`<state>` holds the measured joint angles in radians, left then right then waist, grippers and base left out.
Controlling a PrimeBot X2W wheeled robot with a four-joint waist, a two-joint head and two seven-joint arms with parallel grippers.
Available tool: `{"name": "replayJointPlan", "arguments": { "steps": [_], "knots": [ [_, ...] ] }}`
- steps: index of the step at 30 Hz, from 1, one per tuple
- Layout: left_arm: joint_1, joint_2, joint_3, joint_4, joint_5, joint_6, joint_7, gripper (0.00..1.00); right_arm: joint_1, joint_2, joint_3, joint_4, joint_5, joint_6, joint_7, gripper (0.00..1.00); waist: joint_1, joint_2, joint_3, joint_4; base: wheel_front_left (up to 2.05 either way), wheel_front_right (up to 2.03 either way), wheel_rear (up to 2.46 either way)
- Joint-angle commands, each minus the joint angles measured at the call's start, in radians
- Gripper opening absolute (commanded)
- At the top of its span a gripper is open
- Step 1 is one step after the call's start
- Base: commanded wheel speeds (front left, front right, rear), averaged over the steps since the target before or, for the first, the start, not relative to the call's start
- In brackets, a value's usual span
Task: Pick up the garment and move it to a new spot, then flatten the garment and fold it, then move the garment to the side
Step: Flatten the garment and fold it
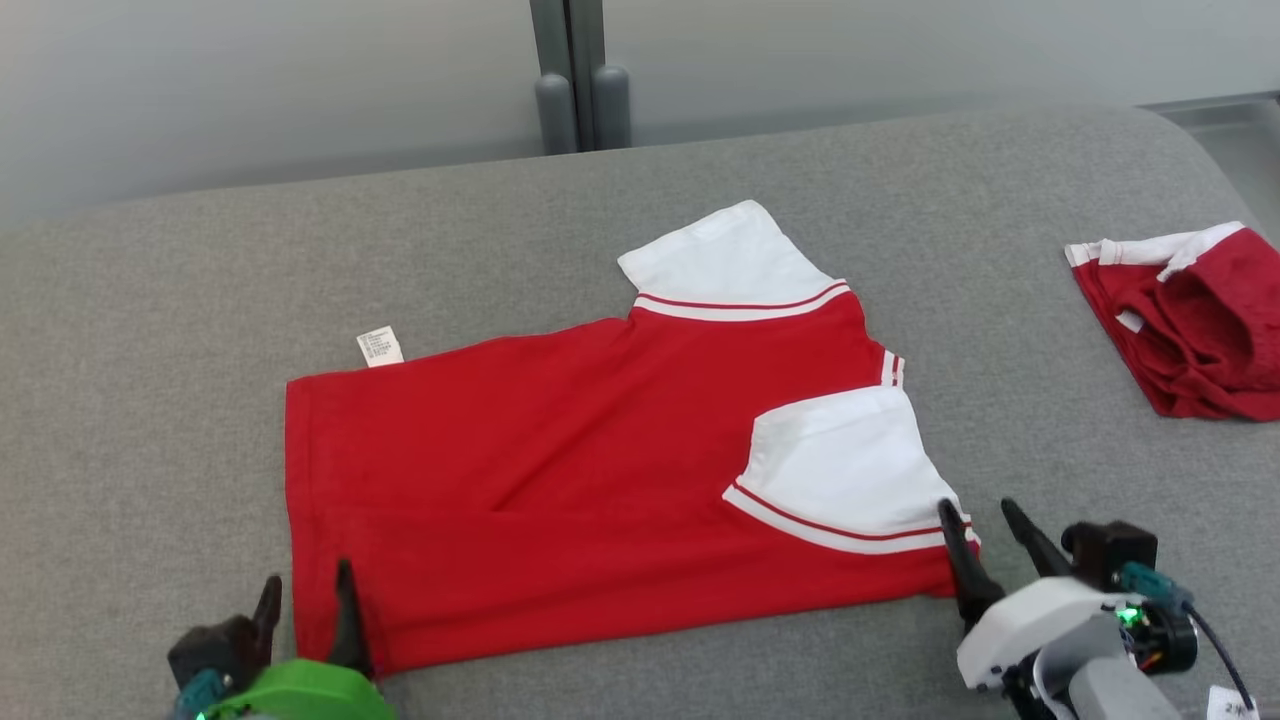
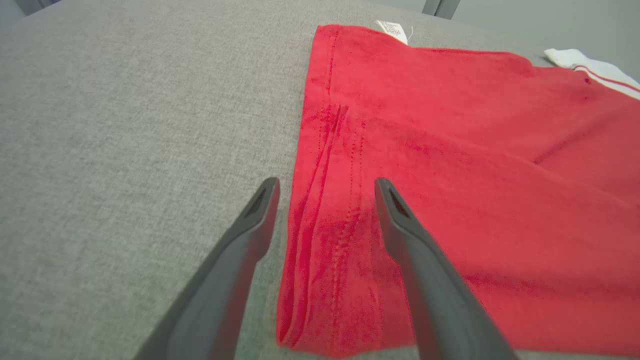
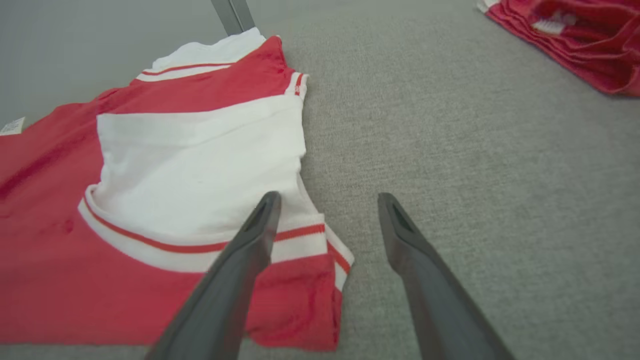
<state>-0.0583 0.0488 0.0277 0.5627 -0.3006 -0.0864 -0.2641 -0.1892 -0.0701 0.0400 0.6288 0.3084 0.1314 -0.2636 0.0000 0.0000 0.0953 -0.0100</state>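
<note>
Red T-shirt [image 1: 560, 470] lies flat on the grey padded surface [image 1: 150, 350], roughly centre in the head view. Hem is toward the robot's left, sleeves toward its right. The near white sleeve [image 1: 840, 460] is folded in over the red body, and the far white sleeve [image 1: 720, 260] sticks out at the back edge. A care label [image 1: 380, 347] pokes out at the far hem corner.

Left gripper [image 1: 308, 573] is low at the near hem corner, green wrist housing at the bottom edge, fingers pointing away from the robot. Jaws are spread and hold nothing: one finger is over bare grey fabric, the other over the red hem. Can't tell whether the tips touch.

Right gripper [image 1: 976, 505] sits at the near sleeve-end corner, white wrist housing behind it, fingers angled up and slightly left. Jaws are spread and hold nothing: the inner finger is over the striped sleeve cuff, the outer over bare surface.

A second red-and-white garment [image 1: 1190, 330] lies bunched at far right, well apart.
</note>
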Motion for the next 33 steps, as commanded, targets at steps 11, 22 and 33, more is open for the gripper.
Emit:
{"name": "replayJointPlan", "arguments": {
  "steps": [11,22,33],
  "knots": [
    [-0.387,0.110,-0.005,0.168,0.045,-0.036,0.001,1.00,-0.298,-0.010,0.043,-0.004,-0.093,-0.002,0.022,1.00,0.0000,0.0000,0.183,-0.003,0.00,0.00,0.00],
    [-0.609,0.169,-0.095,0.382,0.025,-0.044,0.001,1.00,-0.460,-0.003,0.094,0.081,-0.134,-0.002,0.016,1.00,0.0000,0.0000,0.275,-0.005,0.00,0.00,0.00],
    [-0.661,0.164,-0.190,0.390,-0.051,-0.043,0.001,0.00,-0.612,-0.034,0.134,0.179,-0.155,-0.002,0.046,1.00,0.0000,0.0000,0.301,0.040,0.00,0.00,0.00]
  ]
}}
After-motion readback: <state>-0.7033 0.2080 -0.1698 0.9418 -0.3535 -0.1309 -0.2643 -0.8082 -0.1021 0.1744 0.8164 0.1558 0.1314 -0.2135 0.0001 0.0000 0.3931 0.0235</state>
